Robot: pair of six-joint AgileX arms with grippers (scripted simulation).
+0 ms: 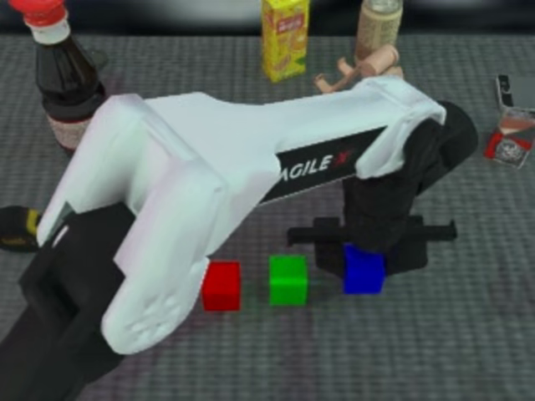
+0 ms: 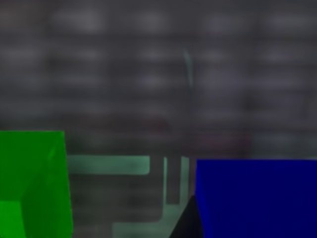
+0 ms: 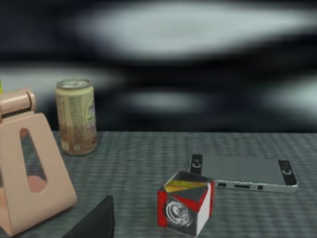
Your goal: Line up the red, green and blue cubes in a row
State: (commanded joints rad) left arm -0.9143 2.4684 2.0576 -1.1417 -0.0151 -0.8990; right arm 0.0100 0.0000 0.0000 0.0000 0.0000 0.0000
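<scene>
A cola bottle (image 1: 63, 79), yellow carton (image 1: 285, 38), can (image 3: 76, 117), pink stand (image 3: 27, 163), printed box (image 3: 185, 204) and a flat grey device (image 3: 245, 172) dot the table (image 1: 468, 334).
</scene>
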